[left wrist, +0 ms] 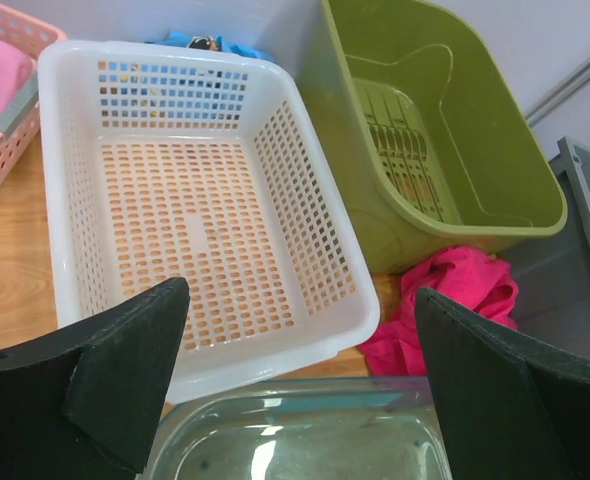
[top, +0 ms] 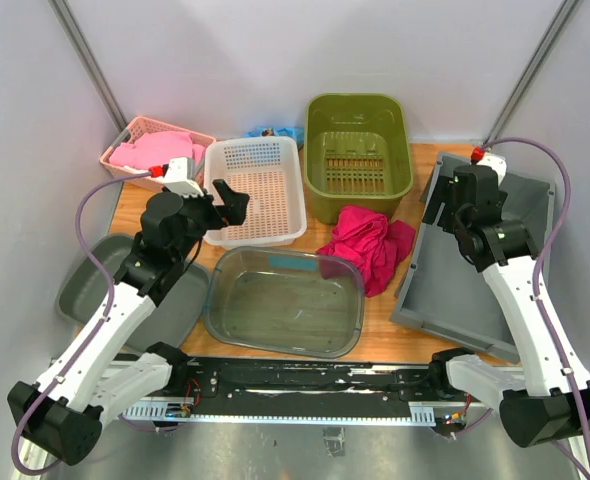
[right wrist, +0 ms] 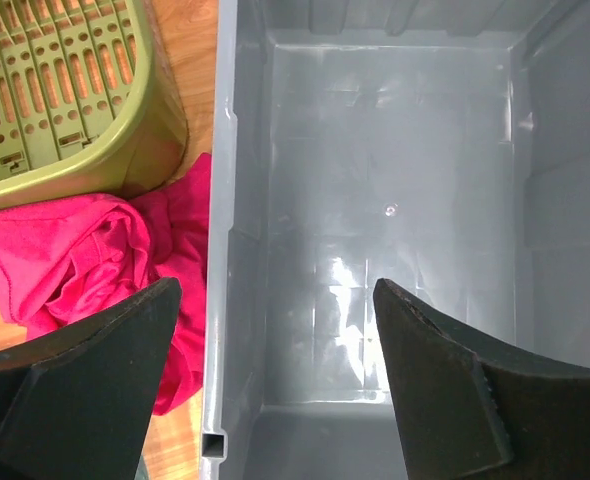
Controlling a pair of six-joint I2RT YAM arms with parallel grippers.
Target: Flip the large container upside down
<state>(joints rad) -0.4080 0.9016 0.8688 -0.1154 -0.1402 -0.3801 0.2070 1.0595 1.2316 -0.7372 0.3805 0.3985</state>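
A large grey bin (top: 455, 290) stands upright and empty at the table's right edge; the right wrist view looks down into it (right wrist: 395, 200). My right gripper (top: 445, 205) is open and empty, hovering above the bin's left wall (right wrist: 277, 285). A clear rectangular container (top: 285, 300) sits open side up at the front centre and shows at the bottom of the left wrist view (left wrist: 305, 440). My left gripper (top: 233, 200) is open and empty, above the white basket (left wrist: 300, 290).
A white mesh basket (top: 257, 190) and a green bin (top: 358, 155) stand at the back. A pink basket (top: 150, 145) holding cloth is at the back left. A magenta cloth (top: 370, 245) lies beside the grey bin. A grey lid (top: 95, 280) lies at the left.
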